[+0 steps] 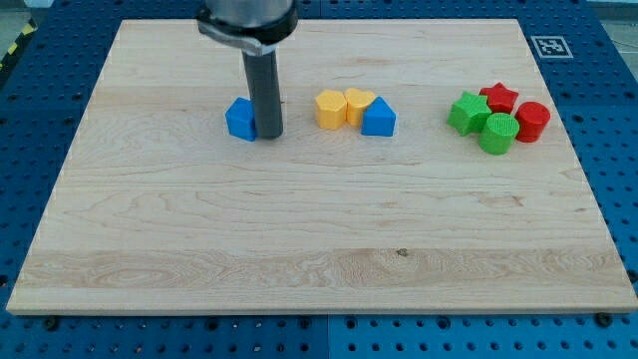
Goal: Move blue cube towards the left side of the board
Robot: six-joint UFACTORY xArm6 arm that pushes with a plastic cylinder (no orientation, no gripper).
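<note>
The blue cube (240, 119) sits on the wooden board (319, 229) left of centre, in the upper part. My tip (269, 135) is at the lower end of the dark rod, touching or almost touching the cube's right side. A second blue block, triangular (379, 119), lies further right, against a yellow block.
A yellow hexagonal block (330, 110) and a yellow heart-shaped block (359, 104) sit together by the blue triangular block. At the view's right stand a green star (466, 112), a green cylinder (498, 133), a red star (499, 97) and a red cylinder (532, 121). A printed marker (548, 45) is at the top right corner.
</note>
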